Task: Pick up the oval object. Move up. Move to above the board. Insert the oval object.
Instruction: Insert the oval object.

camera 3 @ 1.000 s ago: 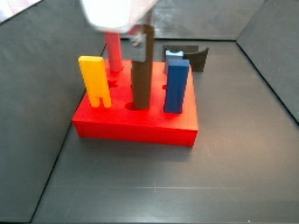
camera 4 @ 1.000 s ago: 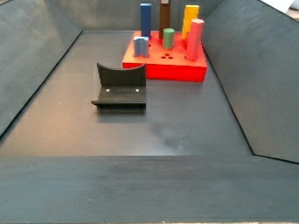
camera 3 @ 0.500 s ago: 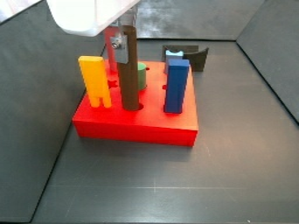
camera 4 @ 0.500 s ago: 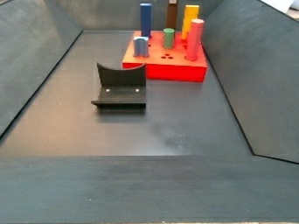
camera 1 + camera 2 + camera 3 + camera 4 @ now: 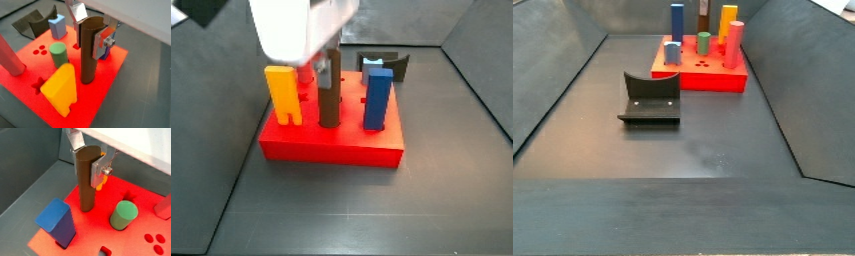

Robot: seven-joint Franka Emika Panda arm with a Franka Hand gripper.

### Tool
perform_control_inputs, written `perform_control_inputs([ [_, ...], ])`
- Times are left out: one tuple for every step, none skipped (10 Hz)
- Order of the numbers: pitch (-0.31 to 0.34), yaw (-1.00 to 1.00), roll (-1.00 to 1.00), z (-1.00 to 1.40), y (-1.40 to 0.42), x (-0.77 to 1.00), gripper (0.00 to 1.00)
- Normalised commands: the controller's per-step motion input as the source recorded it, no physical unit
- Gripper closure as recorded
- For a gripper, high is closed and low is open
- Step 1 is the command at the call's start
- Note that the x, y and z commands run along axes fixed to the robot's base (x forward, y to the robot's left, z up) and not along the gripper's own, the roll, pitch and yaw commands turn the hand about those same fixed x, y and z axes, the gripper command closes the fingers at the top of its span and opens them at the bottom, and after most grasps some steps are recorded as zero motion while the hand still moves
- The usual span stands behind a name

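The oval object (image 5: 87, 55) is a tall dark brown peg. It stands upright with its lower end in a hole of the red board (image 5: 107, 95). My gripper (image 5: 90, 35) is shut on its top, with a silver finger on each side, as both wrist views show (image 5: 89, 160). In a side view the gripper (image 5: 329, 62) hangs over the board's middle (image 5: 331, 142), and the brown peg (image 5: 329, 100) stands between the yellow peg (image 5: 283, 95) and the blue peg (image 5: 376, 95). The other side view shows the board (image 5: 700, 80) at the far end, with the gripper out of frame.
Also on the board are a green peg (image 5: 59, 52), a salmon-red peg (image 5: 8, 57), a yellow peg (image 5: 60, 90) and a blue peg (image 5: 58, 26). The dark fixture (image 5: 651, 100) stands on the floor in front of the board. Grey walls enclose the floor.
The gripper has shifted left and come down. The brown peg leaned half a second ago; it now stands straighter and lower in the board.
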Motion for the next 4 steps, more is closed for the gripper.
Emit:
perform_control_inputs([
  [0.000, -0.03, 0.00, -0.31, 0.00, 0.00, 1.00],
  [0.000, 0.00, 0.00, -0.11, 0.00, -0.03, 1.00],
  [0.000, 0.00, 0.02, 0.00, 0.01, 0.00, 1.00],
  [0.000, 0.00, 0.00, 0.00, 0.00, 0.00, 1.00],
])
